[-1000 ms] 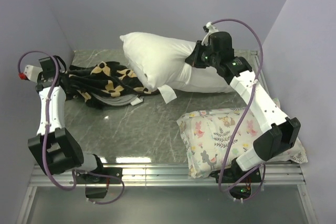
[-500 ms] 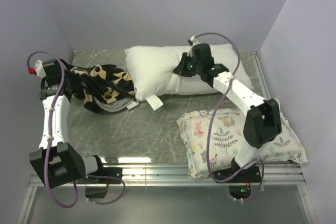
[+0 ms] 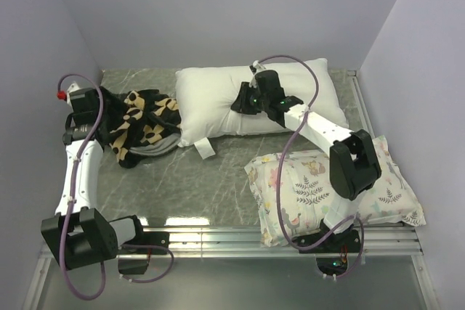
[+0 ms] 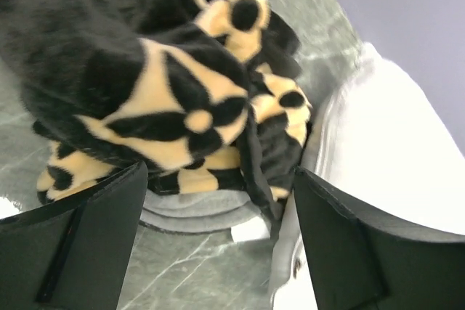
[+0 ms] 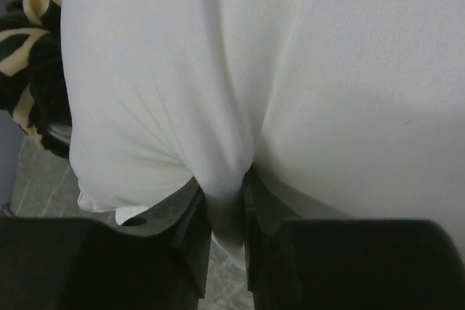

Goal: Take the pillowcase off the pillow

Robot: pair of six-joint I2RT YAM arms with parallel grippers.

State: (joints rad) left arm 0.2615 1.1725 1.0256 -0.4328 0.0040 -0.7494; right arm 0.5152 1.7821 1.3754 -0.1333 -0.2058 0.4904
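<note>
The black pillowcase [image 3: 142, 123] with tan flower motifs lies crumpled at the left of the table, fully off the pillow. The plain white pillow [image 3: 211, 99] lies flat beside it, its tag [image 3: 205, 150] pointing toward the front. My left gripper [image 4: 218, 252] hovers open over the pillowcase [image 4: 145, 92], nothing between its fingers; the pillow [image 4: 392, 150] edge shows at its right. My right gripper [image 5: 227, 215] pinches a fold of the pillow [image 5: 327, 70] near its middle, and shows from above as the right gripper [image 3: 243, 101].
A floral-print pillow [image 3: 327, 186] lies at the front right under the right arm. Purple walls close in left, back and right. A metal rail [image 3: 232, 234] runs along the near table edge.
The pillow came down flat while the right gripper held it. My left gripper opened and let go of the pillowcase, which now rests heaped on the table.
</note>
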